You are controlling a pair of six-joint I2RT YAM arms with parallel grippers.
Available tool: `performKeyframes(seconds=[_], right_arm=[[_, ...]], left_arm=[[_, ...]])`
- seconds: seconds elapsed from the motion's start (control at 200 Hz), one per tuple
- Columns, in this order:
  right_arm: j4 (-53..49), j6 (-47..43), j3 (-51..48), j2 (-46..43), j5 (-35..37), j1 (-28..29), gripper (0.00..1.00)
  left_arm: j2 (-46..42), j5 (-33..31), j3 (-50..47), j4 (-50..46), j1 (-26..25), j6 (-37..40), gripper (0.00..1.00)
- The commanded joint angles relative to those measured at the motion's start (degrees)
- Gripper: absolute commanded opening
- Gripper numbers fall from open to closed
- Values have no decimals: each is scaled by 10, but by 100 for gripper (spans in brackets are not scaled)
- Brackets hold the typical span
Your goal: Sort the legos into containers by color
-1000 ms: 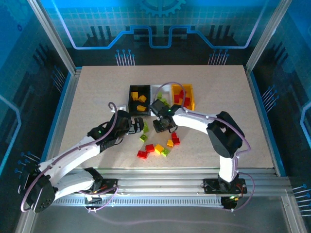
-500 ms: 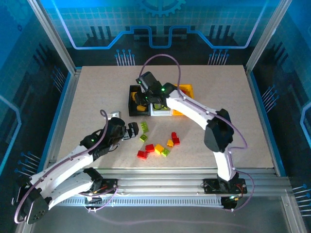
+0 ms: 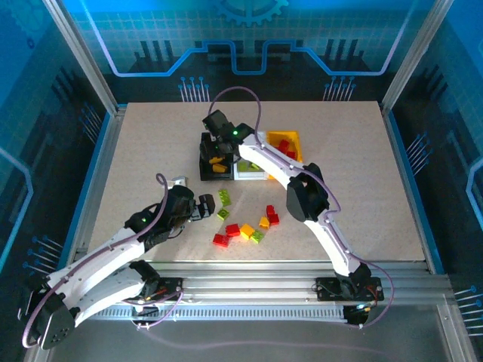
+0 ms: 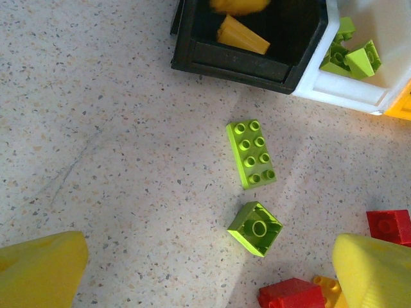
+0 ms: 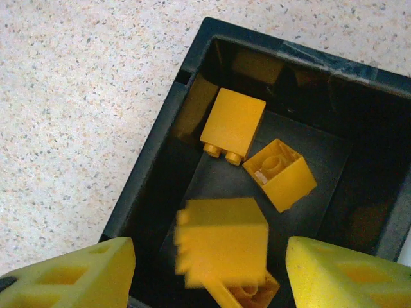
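Glossy plastic legos, smooth black plastic bin, matt speckled tabletop

The table has a beige top with fine dark speckles, and the light falls evenly on it. A thin blue strip runs along its left side. Grey metal rails lie across the near edge. Slanted metal posts stand at the far corners. Behind and at both sides are blue walls with lighter lines like a circuit. A gear drawing is at the top of the back wall.
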Motion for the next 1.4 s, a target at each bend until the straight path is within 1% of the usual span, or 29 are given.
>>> performKeyframes(seconds=[0.0, 0.125, 0.145, 0.23, 0.37, 0.465, 0.575, 0.76, 0.891, 1.061, 1.166, 1.286, 1.396], right_arm=[[-11, 1, 14, -24, -6, -4, 68], [14, 2, -36, -72, -1, -5, 69], [20, 3, -50, -94, -1, -5, 69], [52, 16, -129, -153, 1, -4, 69], [111, 35, -280, -264, 6, -4, 69], [145, 43, -383, -338, 16, -4, 69], [167, 50, -481, -411, 22, -8, 69], [184, 64, -594, -503, 21, -26, 69], [195, 72, -646, -551, 20, -37, 69], [199, 73, -679, -589, 21, -52, 69], [205, 74, -694, -610, 16, -59, 70], [215, 80, -712, -625, 7, -66, 70], [216, 83, -720, -630, 9, -69, 70]], left_arm=[[-4, 11, -3, -5, 1, -9, 99], [6, 17, 4, 1, 2, -3, 99], [8, 20, 5, 3, 2, 0, 99], [25, 28, 14, 9, 2, 12, 99], [73, 51, 34, 32, 2, 26, 92], [121, 68, 50, 57, 2, 33, 89], [199, 82, 77, 82, 2, 44, 85], [323, 65, 126, 104, 1, 75, 80], [393, 38, 171, 99, 1, 93, 80], [462, 8, 228, 56, 0, 108, 79], [493, 0, 243, 37, -1, 104, 77], [526, 12, 256, 32, -7, 100, 76], [550, 17, 274, 28, -21, 103, 67]])
